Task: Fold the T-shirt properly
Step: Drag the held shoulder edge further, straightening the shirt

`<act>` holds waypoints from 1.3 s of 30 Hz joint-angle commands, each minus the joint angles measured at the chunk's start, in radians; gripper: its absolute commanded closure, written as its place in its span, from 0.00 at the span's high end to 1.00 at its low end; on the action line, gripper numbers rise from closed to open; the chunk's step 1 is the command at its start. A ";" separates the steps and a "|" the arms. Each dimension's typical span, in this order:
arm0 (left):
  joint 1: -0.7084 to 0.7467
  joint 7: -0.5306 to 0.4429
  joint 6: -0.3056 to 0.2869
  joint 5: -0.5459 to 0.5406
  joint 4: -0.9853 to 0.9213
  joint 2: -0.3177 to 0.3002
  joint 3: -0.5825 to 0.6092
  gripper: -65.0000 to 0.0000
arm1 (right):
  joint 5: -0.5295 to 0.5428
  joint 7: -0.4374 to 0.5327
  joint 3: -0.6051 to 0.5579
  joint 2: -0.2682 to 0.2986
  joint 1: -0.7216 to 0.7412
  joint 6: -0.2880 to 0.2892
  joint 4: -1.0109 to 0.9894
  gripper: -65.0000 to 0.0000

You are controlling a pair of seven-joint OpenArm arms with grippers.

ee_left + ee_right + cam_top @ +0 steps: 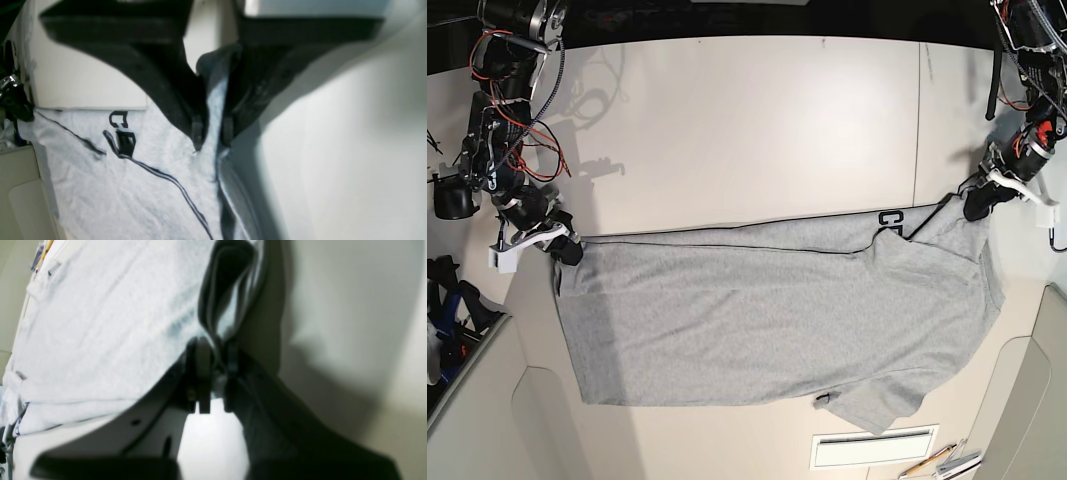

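Both arms reach low over the white desk (747, 130). The left gripper (212, 135) at 3 o'clock and right gripper (213, 373) at 9 o'clock each pinch an edge of the soft heather-grey T-shirt (767, 320), its top edge held up off the desk, black lettering (890, 220) peeking.

Most of the black lettering (890, 219) on the T-shirt (767, 310) was folded under, so the word could not be read. In both wrist views the gripper bodies were blurred and cut by the picture edge. The pens (937, 462) at the base view's bottom edge were too small to tell apart.
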 commanded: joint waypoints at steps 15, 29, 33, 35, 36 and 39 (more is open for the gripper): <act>-0.040 0.123 -0.002 -0.017 0.021 -0.093 -0.003 0.00 | 0.010 -0.082 0.000 0.021 -0.001 0.014 0.119 0.00; 0.091 0.230 -0.002 -0.071 0.288 -0.097 -0.006 0.00 | 0.073 -0.147 0.003 0.091 -0.152 0.014 0.266 0.00; 0.124 0.230 -0.002 -0.064 0.311 -0.097 -0.015 0.00 | 0.073 -0.154 0.004 0.103 -0.205 0.014 0.305 0.00; 0.134 0.231 -0.002 -0.064 0.311 -0.097 -0.030 0.00 | 0.073 -0.154 0.005 0.103 -0.227 0.014 0.320 0.00; 0.142 0.231 -0.002 -0.064 0.311 -0.097 -0.037 0.00 | 0.074 -0.154 0.005 0.103 -0.237 0.014 0.324 0.00; 0.168 0.238 -0.002 -0.066 0.311 -0.097 -0.059 0.00 | 0.074 -0.154 0.005 0.103 -0.265 0.014 0.332 0.00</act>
